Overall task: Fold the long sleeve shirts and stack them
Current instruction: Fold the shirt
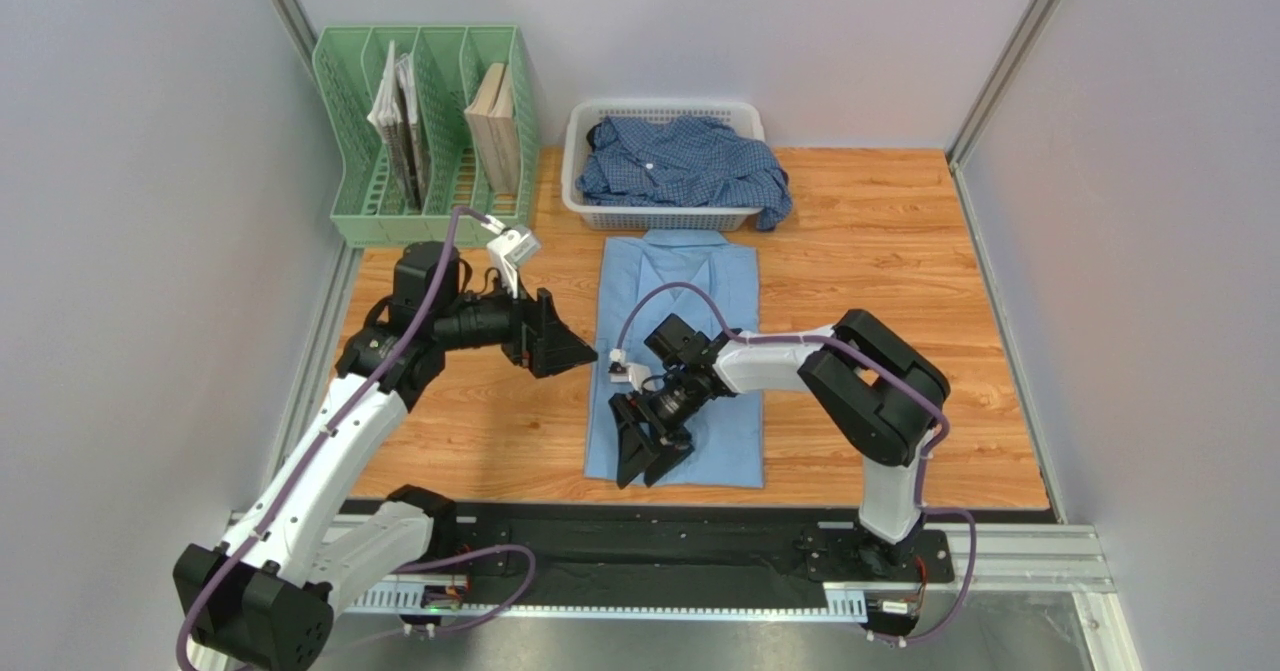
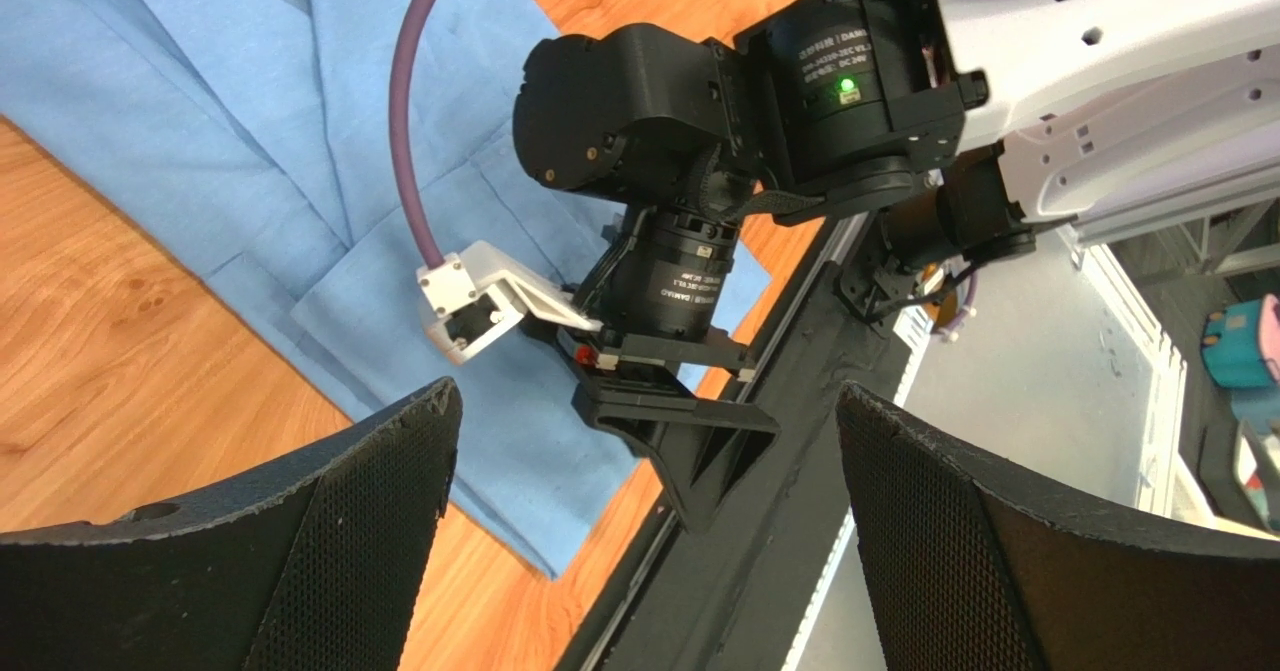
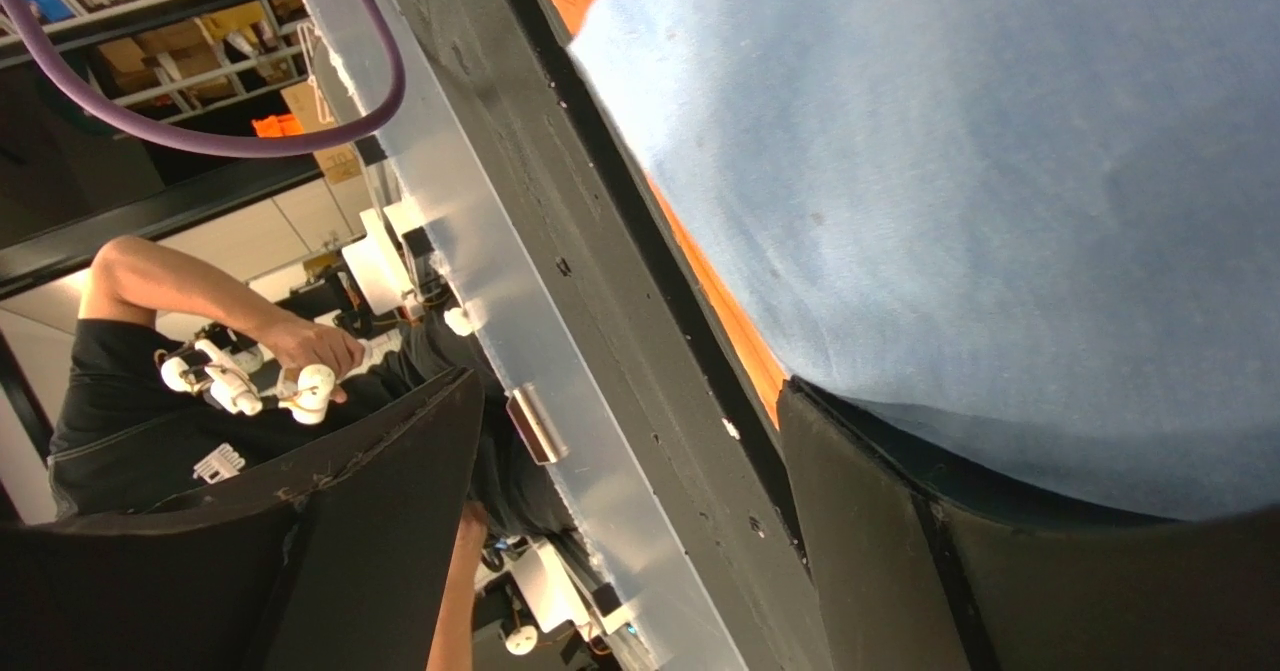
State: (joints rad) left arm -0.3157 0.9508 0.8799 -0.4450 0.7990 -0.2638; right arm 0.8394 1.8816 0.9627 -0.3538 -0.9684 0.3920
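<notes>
Wood-grain table (image 1: pixel 902 251): smooth blue shirt (image 1: pixel 676 296) folded flat at centre; crumpled checked shirt (image 1: pixel 684 161) in the far slotted basket (image 1: pixel 579 146). Left gripper (image 1: pixel 589 353) spread wide, empty, beside the blue shirt's left edge; right gripper (image 1: pixel 649 469) parted, empty, over its near-left corner.

Green rack (image 1: pixel 436 226) with books (image 1: pixel 493 128) sits far back-left of the left gripper (image 1: pixel 586 356) jaws, white basket (image 1: pixel 573 161) well beyond both jaws, wood table (image 1: pixel 902 326) below them, black rail (image 1: pixel 676 544) and a person (image 3: pixel 181 289) past the right gripper (image 1: pixel 646 469) jaws.
</notes>
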